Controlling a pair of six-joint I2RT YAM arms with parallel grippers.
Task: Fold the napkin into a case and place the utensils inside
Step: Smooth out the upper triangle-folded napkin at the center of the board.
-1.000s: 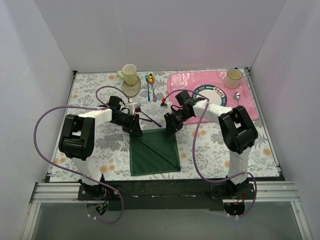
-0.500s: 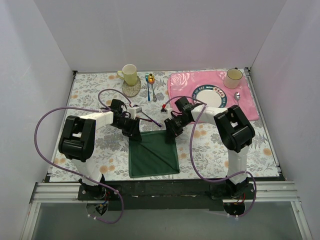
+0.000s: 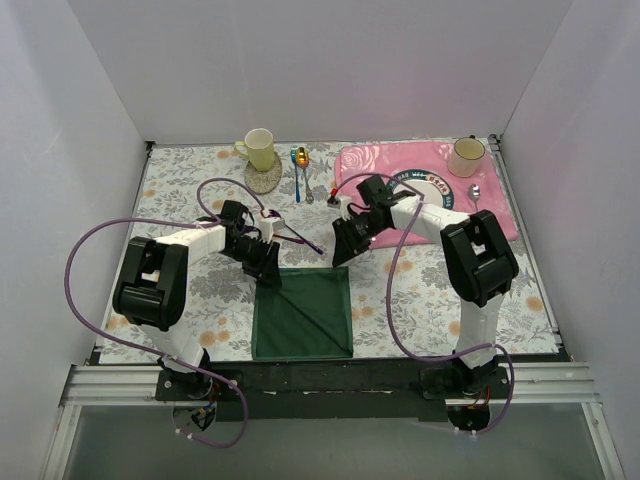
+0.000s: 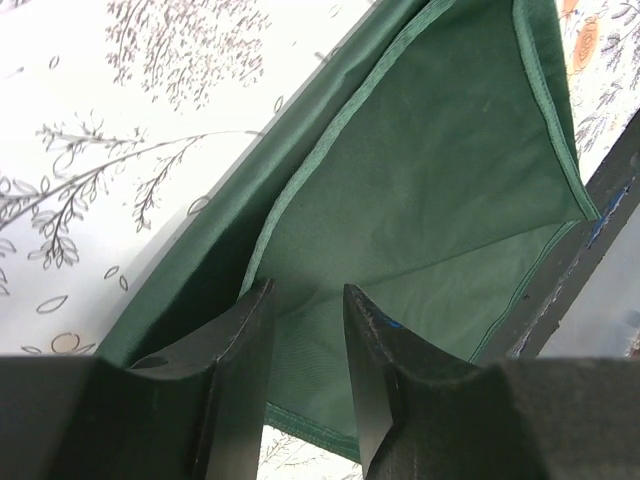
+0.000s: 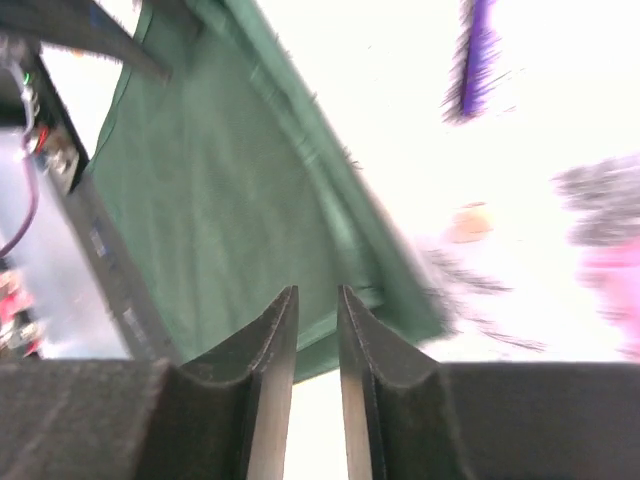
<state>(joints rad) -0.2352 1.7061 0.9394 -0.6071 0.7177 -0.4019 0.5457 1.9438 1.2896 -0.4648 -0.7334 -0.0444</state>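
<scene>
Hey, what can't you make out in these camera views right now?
- Top view: the purple utensils are partly covered by the left arm; too small to tell fork from spoon.
- Right wrist view: motion blur smears the purple utensils into a streak.
- Left wrist view: whether the left end effector pinches the napkin is unclear.

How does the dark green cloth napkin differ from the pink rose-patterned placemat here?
The dark green cloth napkin is plain; the pink rose-patterned placemat is printed with roses. The napkin lies at the middle of the near edge, the placemat at the far right. The napkin bears no tableware, while the placemat holds a round plate, a pale mug and a silver spoon. Both are cloths spread on the flowered table cover.
</scene>
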